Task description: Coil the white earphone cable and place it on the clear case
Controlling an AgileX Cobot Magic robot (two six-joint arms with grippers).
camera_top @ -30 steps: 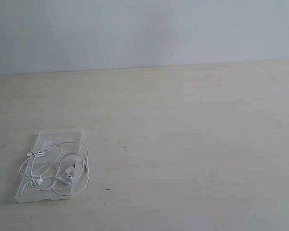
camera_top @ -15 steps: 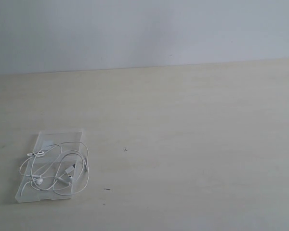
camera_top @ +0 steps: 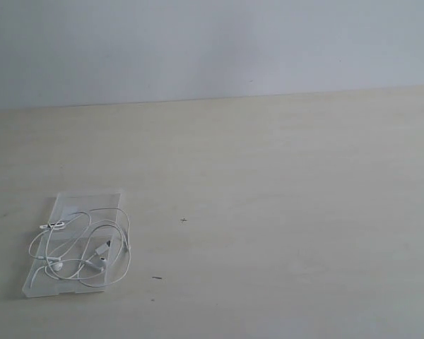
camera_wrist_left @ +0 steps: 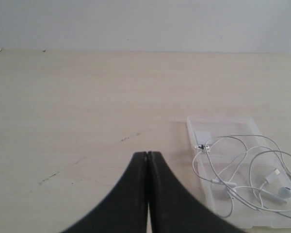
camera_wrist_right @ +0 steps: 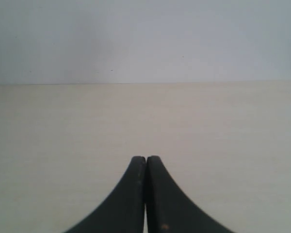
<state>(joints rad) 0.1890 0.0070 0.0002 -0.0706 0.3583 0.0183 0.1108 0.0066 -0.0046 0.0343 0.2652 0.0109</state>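
The white earphone cable (camera_top: 85, 248) lies in loose loops on top of the clear case (camera_top: 65, 203) at the table's near left; a few loops hang over the case's edges. The left wrist view shows the same cable (camera_wrist_left: 242, 167) and case (camera_wrist_left: 223, 125) off to one side of my left gripper (camera_wrist_left: 147, 154). That gripper is shut with nothing in it and stands apart from the case. My right gripper (camera_wrist_right: 146, 158) is shut and empty over bare table. Neither gripper shows in the exterior view.
The pale wooden table (camera_top: 268, 183) runs back to a plain white wall (camera_top: 212, 42). Small dark marks (camera_top: 183, 219) dot the tabletop near the case.
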